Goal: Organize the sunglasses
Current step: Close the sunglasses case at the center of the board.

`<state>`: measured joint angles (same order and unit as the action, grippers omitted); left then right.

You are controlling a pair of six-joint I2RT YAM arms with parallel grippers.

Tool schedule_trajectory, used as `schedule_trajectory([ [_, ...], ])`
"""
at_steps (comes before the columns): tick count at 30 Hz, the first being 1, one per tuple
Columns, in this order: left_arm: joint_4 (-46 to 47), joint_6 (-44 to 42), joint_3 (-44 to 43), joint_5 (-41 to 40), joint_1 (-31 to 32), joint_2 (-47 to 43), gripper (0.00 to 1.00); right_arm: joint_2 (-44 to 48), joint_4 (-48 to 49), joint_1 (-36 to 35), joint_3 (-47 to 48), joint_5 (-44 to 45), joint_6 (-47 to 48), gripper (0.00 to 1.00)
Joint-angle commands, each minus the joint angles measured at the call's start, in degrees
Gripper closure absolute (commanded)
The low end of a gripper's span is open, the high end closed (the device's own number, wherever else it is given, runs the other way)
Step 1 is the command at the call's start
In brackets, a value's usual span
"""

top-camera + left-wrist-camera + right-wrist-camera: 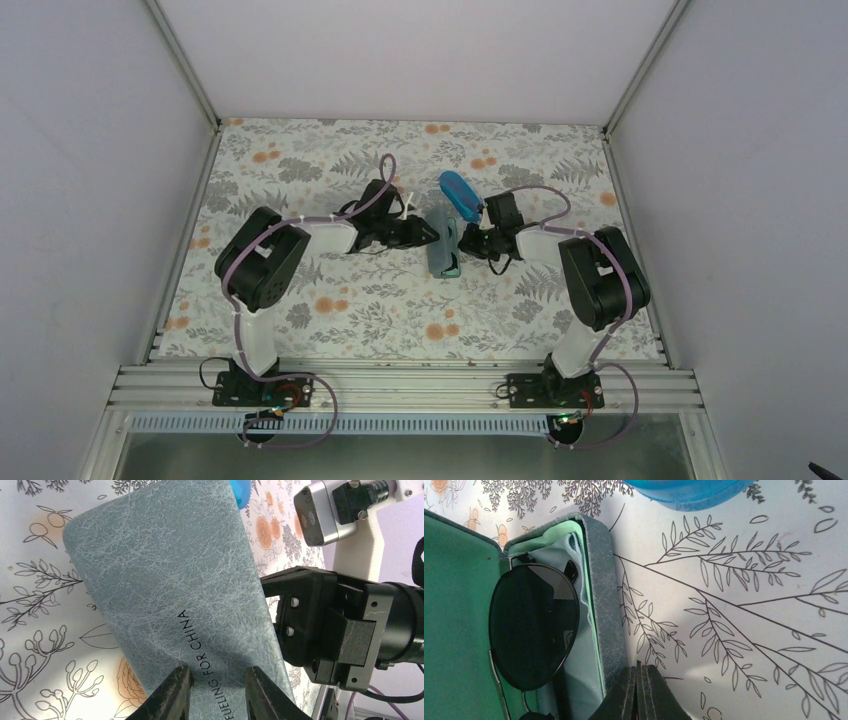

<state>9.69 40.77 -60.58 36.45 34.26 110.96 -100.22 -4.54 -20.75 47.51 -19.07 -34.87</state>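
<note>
If the lid of the grey case drops too fast, it could pinch the black sunglasses. They lie inside the open case on a light cloth, and a bit of the frame sits right by the far rim. The left gripper is on the left side of the case with its fingers a little apart and nothing between them. I cannot tell if they touch the lid. The right gripper is squeezed tight with nothing in it, just right of the case wall. A small push there could slide the case on the flowery table. The blue case lies just beyond the far end, so it blocks that way. Both grippers are near each other and could bump.
</note>
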Motion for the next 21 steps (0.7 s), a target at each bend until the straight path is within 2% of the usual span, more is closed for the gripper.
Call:
schedule_trajectory([
  [1, -4.4, 0.3, -1.1, -2.6, 1.3, 3.0, 0.7, -3.3, -2.6, -1.7, -1.5, -6.1, 0.7, 0.96],
  [15, -10.3, 0.2, -6.4, -3.8, 2.8, 6.2, 0.69, -3.4, -2.4, -1.6, -1.8, -7.8, 1.4, 0.95],
  [18, -10.5, 0.4, -6.1, -4.8, 2.9, 5.1, 0.69, -2.6, -3.4, -1.7, -1.8, -5.5, 0.9, 0.95],
  [21, -11.0, -0.6, -5.6, -8.3, 2.9, 1.1, 0.68, 0.6, -6.0, -1.7, -1.7, 0.6, 0.7, 0.94],
])
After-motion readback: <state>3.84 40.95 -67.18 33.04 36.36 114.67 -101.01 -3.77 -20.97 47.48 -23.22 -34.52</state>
